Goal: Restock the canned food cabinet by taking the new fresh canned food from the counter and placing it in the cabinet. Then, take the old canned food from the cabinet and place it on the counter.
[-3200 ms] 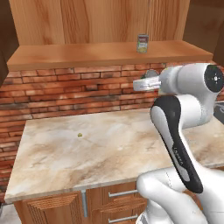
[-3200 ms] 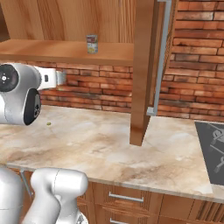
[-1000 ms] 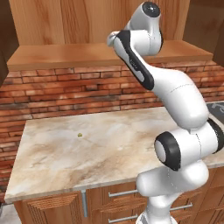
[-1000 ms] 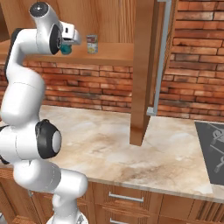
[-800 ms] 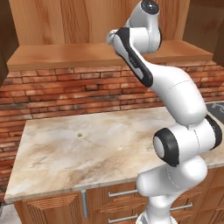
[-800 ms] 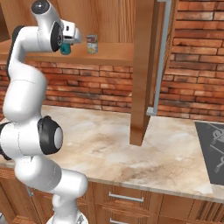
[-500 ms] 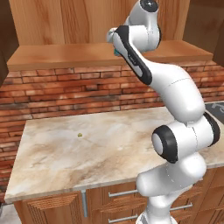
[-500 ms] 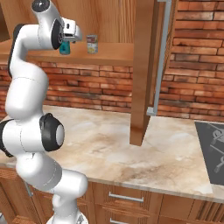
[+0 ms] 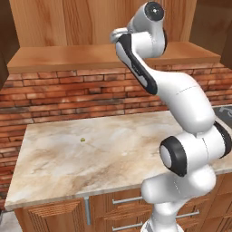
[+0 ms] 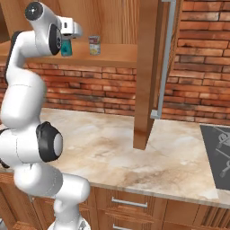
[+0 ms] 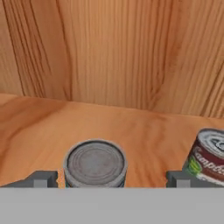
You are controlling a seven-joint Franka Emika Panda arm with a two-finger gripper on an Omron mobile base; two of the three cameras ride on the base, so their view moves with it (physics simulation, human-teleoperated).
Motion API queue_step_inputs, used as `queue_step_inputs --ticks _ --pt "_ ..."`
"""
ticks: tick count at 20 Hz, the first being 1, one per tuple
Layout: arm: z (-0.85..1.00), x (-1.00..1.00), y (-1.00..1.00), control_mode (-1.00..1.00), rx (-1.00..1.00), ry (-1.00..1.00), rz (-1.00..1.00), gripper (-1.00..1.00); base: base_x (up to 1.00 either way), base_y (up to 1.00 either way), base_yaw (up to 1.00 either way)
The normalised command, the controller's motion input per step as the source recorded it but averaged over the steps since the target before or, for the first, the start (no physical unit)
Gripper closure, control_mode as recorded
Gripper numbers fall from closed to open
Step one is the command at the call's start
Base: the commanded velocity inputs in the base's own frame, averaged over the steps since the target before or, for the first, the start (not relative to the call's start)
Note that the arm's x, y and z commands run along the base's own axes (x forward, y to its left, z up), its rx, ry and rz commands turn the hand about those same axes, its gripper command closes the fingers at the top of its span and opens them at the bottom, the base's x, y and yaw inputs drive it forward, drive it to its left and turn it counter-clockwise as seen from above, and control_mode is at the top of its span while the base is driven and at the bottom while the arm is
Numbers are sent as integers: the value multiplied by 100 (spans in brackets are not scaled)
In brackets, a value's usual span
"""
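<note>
- The shelf (image 11: 144, 131) is seen as a wooden board closed at the back by an upright wood panel; its front edge runs above the brick wall (image 10: 81, 90).
- To the right of the shelf an open wooden cabinet door hangs over the counter (image 9: 118, 149).
- On the shelf, bare wood is left behind the teal can (image 11: 95, 164) up to the back panel, and more to its left.
- The counter below is a wide marble slab with its front edge over the drawers (image 10: 130, 204); 1 small speck (image 9: 82, 139) lies on it, well left of the arm.
- The gripper (image 11: 107, 178) is spread wide at the shelf, with 1 fingertip (image 11: 43, 178) on each side of the teal can and a gap visible on both sides; nothing is pinched.
- The teal can stands upright on the shelf, grey top up.
- The silver can (image 11: 208, 157) with the yellow-green label stands upright on the shelf just right of the teal can, beside the right fingertip; whether they touch cannot be told.
</note>
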Motion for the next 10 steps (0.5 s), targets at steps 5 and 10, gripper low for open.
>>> queue_step_inputs --ticks 5,10 --pt "6 -100 -30 -100 1 -9 0 -100 0 0 0" --pt "32 -100 -65 -100 8 1 0 -100 0 0 0"
